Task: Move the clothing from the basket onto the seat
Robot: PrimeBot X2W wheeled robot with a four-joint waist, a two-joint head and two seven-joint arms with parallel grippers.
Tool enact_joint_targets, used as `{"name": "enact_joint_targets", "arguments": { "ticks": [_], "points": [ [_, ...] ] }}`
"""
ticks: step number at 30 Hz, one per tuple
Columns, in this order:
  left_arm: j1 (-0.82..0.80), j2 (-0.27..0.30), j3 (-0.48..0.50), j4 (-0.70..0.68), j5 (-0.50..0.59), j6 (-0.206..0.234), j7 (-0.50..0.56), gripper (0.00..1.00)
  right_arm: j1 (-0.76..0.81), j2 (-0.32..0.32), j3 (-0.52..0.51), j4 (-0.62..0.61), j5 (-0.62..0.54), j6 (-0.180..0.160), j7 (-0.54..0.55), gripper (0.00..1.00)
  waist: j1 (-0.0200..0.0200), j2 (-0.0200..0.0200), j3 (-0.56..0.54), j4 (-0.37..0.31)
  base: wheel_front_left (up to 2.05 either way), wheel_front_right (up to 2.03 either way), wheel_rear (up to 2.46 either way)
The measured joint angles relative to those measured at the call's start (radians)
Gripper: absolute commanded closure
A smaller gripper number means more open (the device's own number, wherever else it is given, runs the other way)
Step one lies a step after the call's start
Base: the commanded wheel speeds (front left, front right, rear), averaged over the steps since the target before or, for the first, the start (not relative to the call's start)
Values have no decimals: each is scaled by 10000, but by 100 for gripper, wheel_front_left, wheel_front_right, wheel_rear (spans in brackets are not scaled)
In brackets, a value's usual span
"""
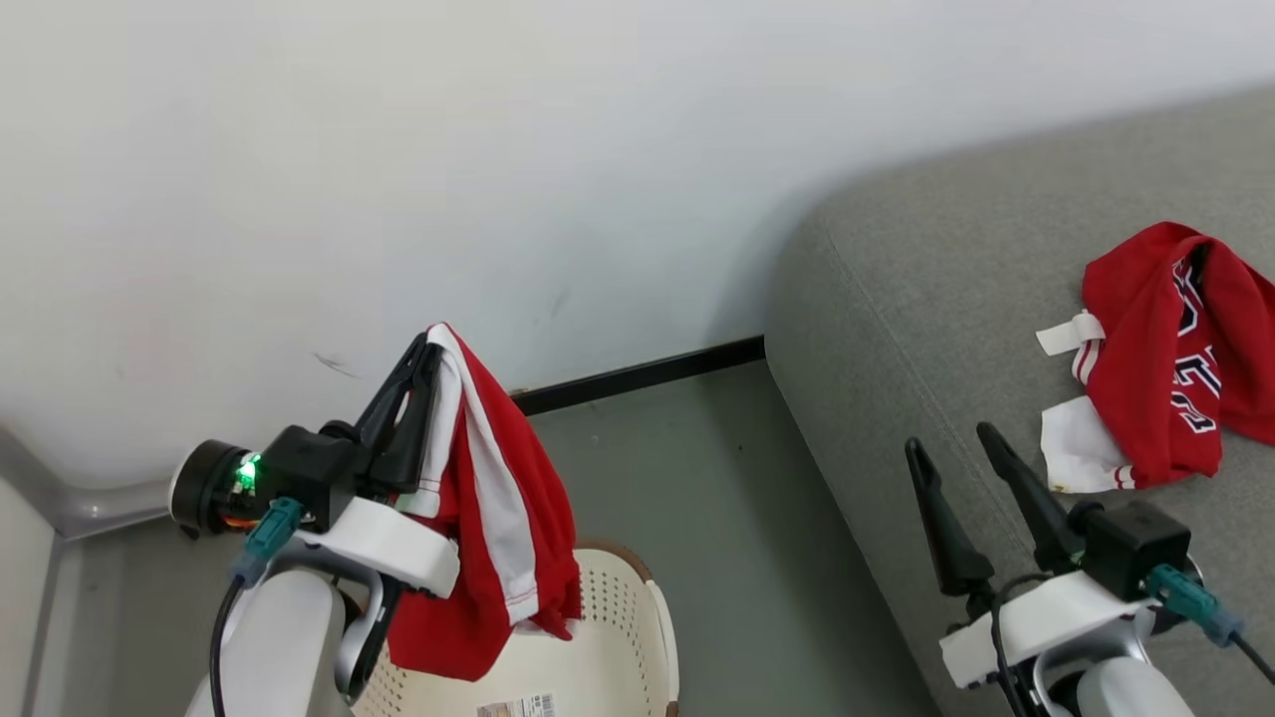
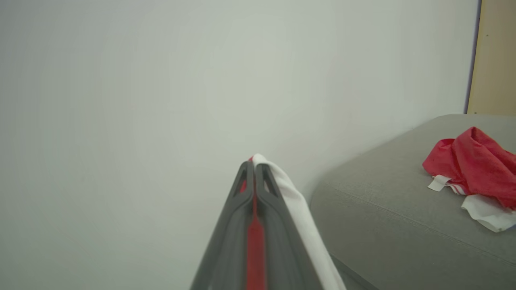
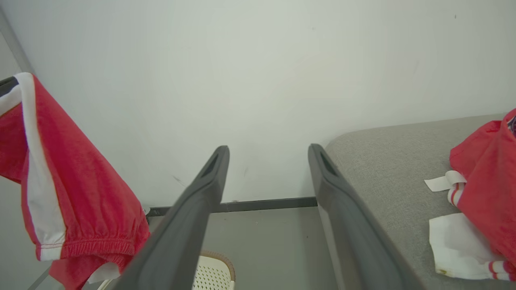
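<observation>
Red garment (image 1: pixel 498 498), pinched in the clenched left gripper (image 1: pixel 426 347) over the basket (image 1: pixel 637 617), should be carried well onto the seat (image 1: pixel 896 299) before release; right gripper (image 1: pixel 951 438) is spread, empty.

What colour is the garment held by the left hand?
The garment is red with a white stripe; the right wrist view shows it best.
</observation>
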Motion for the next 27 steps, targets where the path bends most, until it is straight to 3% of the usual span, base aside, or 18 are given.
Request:
{"name": "enact_joint_targets", "arguments": {
  "ticks": [27],
  "points": [
    [378,-159,-15,-3030,-59,-178,-2,100,555,-2,226,-268,8,0,0,0,0,0,-545,293,0,0,0]
  ]
}}
